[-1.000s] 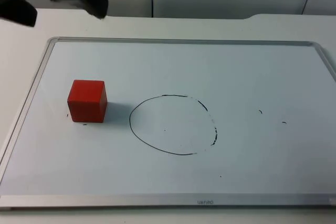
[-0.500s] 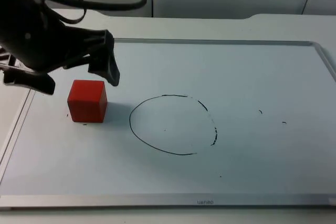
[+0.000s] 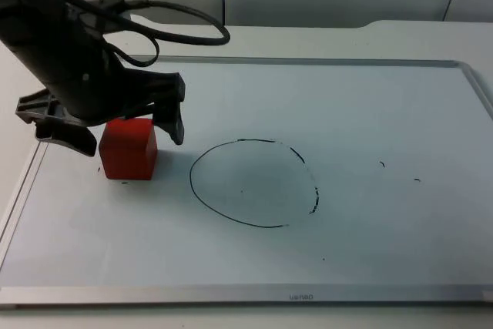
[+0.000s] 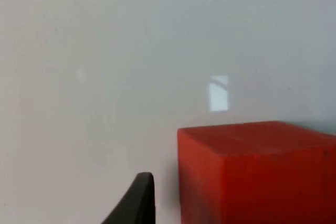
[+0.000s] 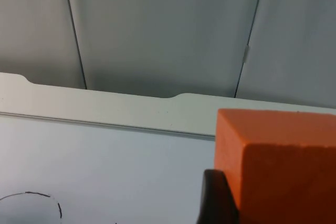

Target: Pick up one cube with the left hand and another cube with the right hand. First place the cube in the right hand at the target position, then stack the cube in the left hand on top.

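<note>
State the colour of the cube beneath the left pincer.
Red cube; the top view shows it best.

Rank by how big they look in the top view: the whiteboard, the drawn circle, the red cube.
1. whiteboard, spans almost the full width.
2. drawn circle, roughly twice the cube's width.
3. red cube, smallest, its back partly hidden by the left pincer that straddles it.

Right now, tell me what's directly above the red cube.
The left claw hangs open over the red cube, fingers straddling it. The arm covers the cube's far top edge. The whiteboard lies beneath.
</note>
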Controlling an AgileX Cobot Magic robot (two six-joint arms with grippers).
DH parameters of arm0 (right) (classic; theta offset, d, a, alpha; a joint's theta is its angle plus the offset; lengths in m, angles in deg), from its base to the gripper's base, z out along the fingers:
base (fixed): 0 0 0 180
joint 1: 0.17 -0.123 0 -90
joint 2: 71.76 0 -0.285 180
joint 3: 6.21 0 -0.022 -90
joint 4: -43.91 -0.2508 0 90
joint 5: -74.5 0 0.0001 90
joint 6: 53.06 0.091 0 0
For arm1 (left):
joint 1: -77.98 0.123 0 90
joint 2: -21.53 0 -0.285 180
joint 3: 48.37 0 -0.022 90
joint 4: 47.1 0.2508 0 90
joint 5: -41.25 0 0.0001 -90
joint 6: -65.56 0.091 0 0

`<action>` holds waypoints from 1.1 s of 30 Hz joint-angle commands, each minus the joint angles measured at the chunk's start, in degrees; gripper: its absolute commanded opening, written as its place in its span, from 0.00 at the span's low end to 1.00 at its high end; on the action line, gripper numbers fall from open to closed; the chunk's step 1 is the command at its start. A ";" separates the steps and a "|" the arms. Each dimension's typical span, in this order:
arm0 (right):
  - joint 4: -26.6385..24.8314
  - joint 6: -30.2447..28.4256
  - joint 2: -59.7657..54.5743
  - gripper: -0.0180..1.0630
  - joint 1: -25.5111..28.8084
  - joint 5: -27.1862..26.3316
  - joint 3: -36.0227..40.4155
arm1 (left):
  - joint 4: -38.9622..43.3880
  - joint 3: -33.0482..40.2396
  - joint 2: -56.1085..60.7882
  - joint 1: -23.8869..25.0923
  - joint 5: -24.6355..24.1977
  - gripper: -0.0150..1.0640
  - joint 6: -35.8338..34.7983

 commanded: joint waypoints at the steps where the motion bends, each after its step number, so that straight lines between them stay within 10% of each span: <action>1: 0.13 0.05 0.38 0.01 0.26 -1.07 0.34 | 1.07 -0.91 -0.93 -0.43 -0.49 0.99 -1.58; 33: -0.13 0.05 0.38 0.01 0.26 -2.99 0.34 | 6.57 -1.03 -2.46 -1.70 2.90 0.97 -3.21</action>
